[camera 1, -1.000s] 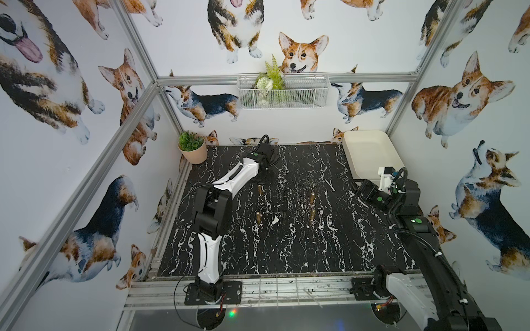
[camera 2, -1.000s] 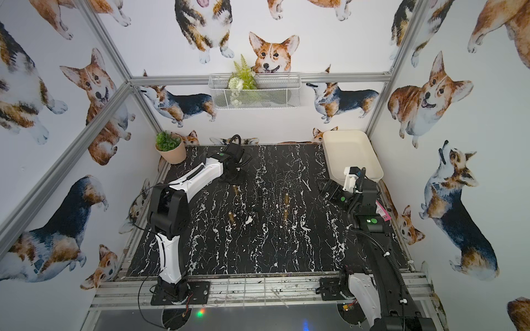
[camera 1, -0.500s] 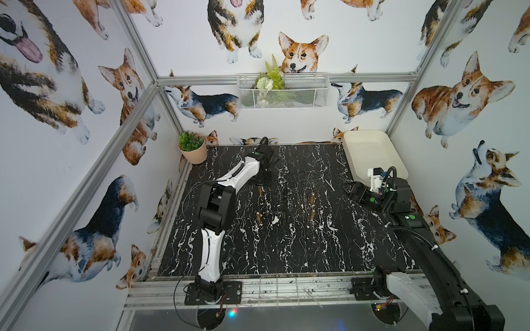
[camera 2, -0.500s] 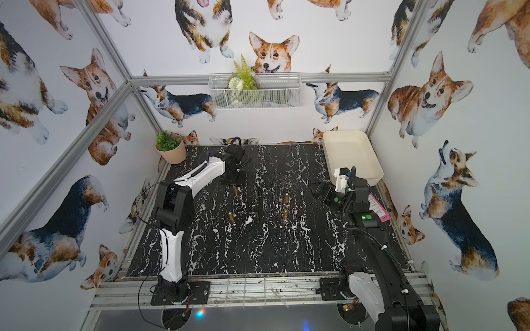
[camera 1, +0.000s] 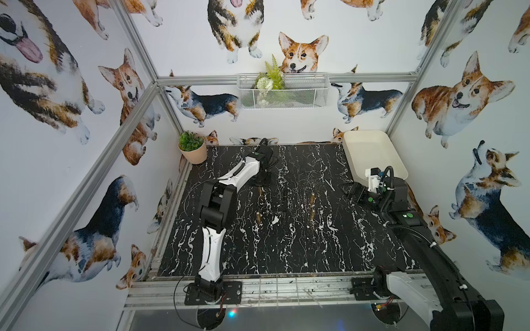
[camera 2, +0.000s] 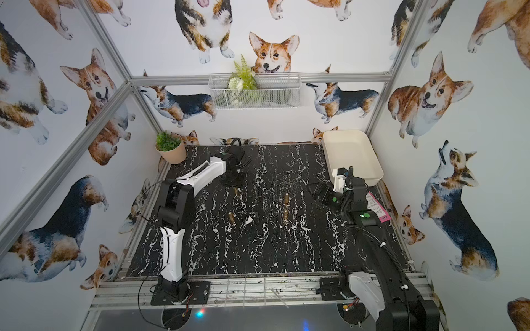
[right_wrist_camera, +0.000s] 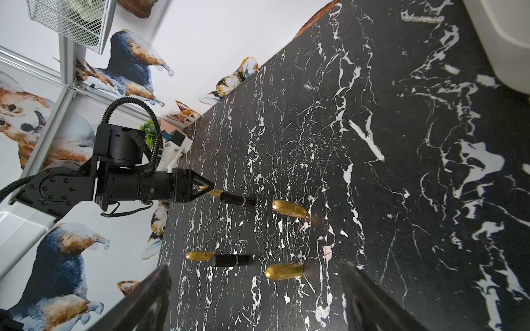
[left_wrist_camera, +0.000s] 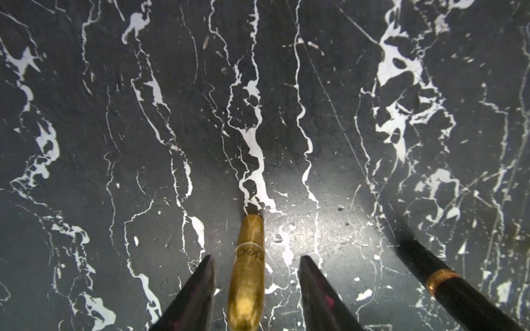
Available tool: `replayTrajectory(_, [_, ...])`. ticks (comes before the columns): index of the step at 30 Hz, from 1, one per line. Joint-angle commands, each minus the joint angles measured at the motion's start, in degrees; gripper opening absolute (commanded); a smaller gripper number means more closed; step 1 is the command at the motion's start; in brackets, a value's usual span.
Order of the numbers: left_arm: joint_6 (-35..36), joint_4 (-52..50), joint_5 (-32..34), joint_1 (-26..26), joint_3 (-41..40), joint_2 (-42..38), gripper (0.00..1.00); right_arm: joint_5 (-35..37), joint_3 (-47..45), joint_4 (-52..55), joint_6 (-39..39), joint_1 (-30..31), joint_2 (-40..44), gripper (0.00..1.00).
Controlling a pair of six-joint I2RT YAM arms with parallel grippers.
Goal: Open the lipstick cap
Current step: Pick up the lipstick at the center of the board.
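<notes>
On the black marble counter (camera 1: 286, 252), the left gripper (left_wrist_camera: 258, 258) is down at the surface in the back half, left of the middle and well in from the left edge. Its fingers (left_wrist_camera: 198, 286) are released and straddle a gold lipstick (left_wrist_camera: 248, 275) that stands upright on the marble. A sliver of counter shows on each side of the tube, so neither finger is touching it. A thin pale ring runs round the tube's body. A black lipstick (left_wrist_camera: 447, 283) with a gold band stands just beyond one finger, near it but apart. Toward the middle of the counter stand two more gold lipsticks (right_wrist_camera: 289, 208) (right_wrist_camera: 284, 271). A third gold one (right_wrist_camera: 200, 256) stands upright, apart from a second black tube (right_wrist_camera: 233, 260). The right gripper (right_wrist_camera: 255, 268) hangs above the counter near the right edge, just in front of the white tray (camera 1: 372, 137) in the back right corner. Its fingers (right_wrist_camera: 143, 301) are spread wide with nothing between them. A potted plant (camera 1: 192, 152) fills the back left corner. In both top views the widest open stretch of marble runs along the front edge.
</notes>
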State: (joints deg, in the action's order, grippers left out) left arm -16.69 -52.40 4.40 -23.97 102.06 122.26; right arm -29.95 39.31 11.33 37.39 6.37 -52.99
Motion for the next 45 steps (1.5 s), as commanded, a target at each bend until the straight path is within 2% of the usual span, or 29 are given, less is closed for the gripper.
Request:
replayTrajectory(1, [-0.4, -2.2, -0.2, 0.2, 0.7, 0.3, 0.47, 0.6, -0.4, -0.6, -0.2, 0.1, 0.0, 0.94])
replayTrajectory(12, [-0.4, -2.9, 0.1, 0.3, 1.1, 1.3, 0.44, 1.2, -1.0, -1.3, -0.1, 0.2, -0.5, 0.94])
replayTrajectory(27, [-0.1, -3.6, 0.1, 0.3, 0.7, 1.4, 0.27, 1.8, -1.4, -1.5, -0.4, 0.2, -0.9, 0.94])
replayTrajectory(31, [0.0, -3.8, -0.1, 0.3, 0.6, 1.7, 0.25, 2.1, -1.3, -1.2, -0.7, 0.2, -1.0, 0.94])
replayTrajectory(33, [0.0, -3.8, 0.0, 0.3, 0.6, 1.8, 0.19, 1.9, -1.3, -1.3, -0.6, 0.2, -1.1, 0.94])
replayTrajectory(38, [0.0, -3.7, -0.4, 0.3, 0.4, 1.6, 0.17, 1.7, -1.1, -1.3, -0.6, 0.2, -1.2, 0.92])
replayTrajectory(45, [0.6, -5.6, -0.4, 0.2, 1.2, -1.9, 0.1, -1.7, 1.9, 0.2, -2.6, 1.1, -2.3, 0.89])
